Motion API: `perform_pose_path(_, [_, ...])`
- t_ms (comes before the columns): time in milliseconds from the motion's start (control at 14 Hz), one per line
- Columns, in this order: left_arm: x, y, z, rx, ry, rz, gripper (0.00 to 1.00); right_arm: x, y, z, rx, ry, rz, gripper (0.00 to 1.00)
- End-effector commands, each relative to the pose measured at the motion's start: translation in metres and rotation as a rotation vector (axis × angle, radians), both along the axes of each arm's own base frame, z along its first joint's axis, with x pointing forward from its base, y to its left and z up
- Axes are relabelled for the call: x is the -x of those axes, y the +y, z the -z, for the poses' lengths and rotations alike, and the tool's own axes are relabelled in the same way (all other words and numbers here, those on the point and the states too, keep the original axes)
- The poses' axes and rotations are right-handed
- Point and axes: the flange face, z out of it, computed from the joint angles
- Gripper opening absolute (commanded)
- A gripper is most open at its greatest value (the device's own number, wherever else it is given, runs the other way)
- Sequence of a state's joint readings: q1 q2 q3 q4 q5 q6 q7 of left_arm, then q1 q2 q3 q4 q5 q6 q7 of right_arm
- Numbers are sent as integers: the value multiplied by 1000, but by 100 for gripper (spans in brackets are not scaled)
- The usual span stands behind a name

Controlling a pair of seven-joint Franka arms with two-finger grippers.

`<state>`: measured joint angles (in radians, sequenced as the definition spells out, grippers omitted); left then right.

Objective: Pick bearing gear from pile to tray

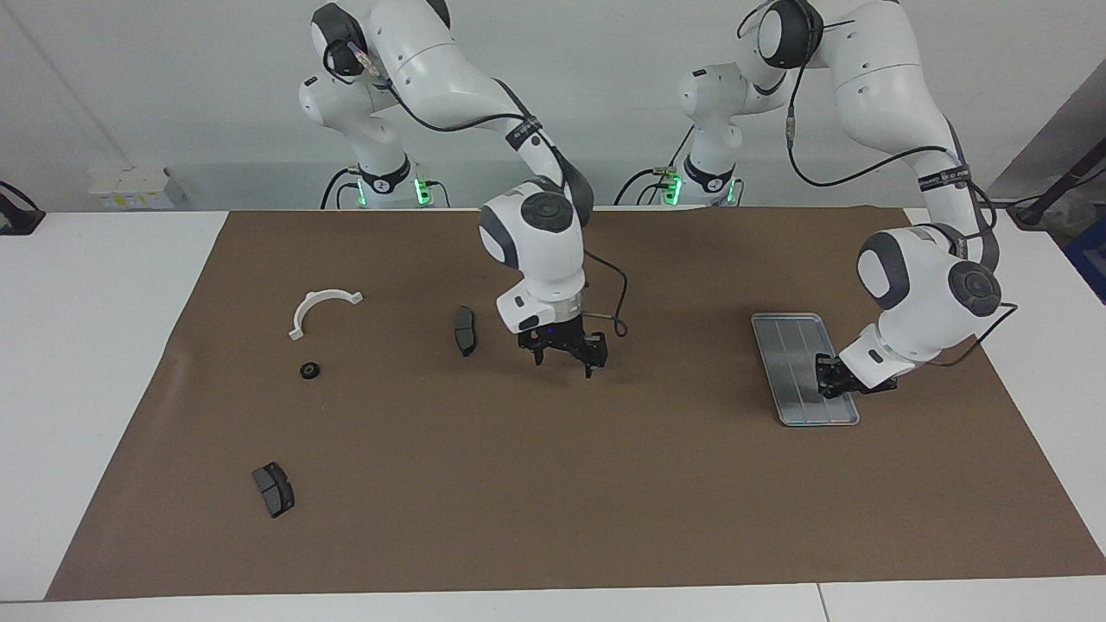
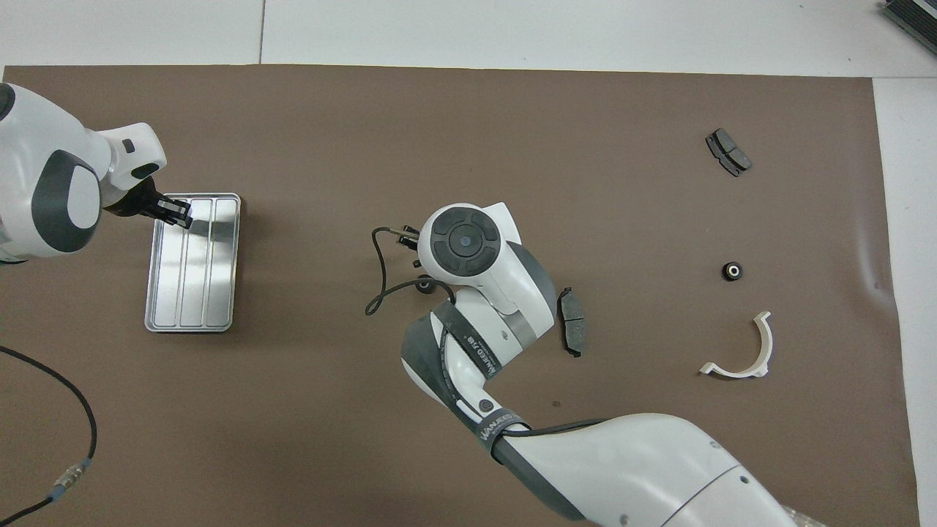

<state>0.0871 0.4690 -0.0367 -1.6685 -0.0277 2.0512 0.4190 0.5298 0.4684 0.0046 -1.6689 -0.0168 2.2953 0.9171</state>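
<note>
One small black bearing gear (image 1: 309, 371) (image 2: 733, 271) lies on the brown mat at the right arm's end, next to the white curved bracket (image 1: 321, 309) (image 2: 739, 351). The silver tray (image 1: 791, 345) (image 2: 192, 278) lies flat at the left arm's end. My left gripper (image 1: 831, 380) (image 2: 179, 214) hangs low over the tray's farther end, closed only partway, most likely holding something between its tips. My right gripper (image 1: 563, 356) hangs open and empty over the mat's middle, beside a brake pad (image 1: 465, 330) (image 2: 571, 331). In the overhead view its own wrist hides it.
A second dark brake pad (image 1: 273, 489) (image 2: 728, 151) lies farther out at the right arm's end. The mat (image 1: 553, 501) covers most of the white table. A loose black cable (image 2: 377, 293) loops from the right wrist.
</note>
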Motion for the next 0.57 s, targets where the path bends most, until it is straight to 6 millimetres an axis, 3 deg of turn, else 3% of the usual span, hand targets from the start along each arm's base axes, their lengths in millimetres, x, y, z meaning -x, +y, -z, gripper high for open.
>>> perform_pose_path(0, [0,3,1,7,-17,12,56,22,-65,-13,31,23,-61,100])
perform_pose_path(214, [-1,-4,-5,6,-21,13,79,36,-127,-11,68,64,-135,100])
perform_pose_path(356, [-3,-12,-13,11,-30,-27,80,34,-167,-10,79,76,-182,100])
perform_pose_path(499, [-3,-60,-27,4,-36,-127,79,33,-206,-7,88,87,-232,100])
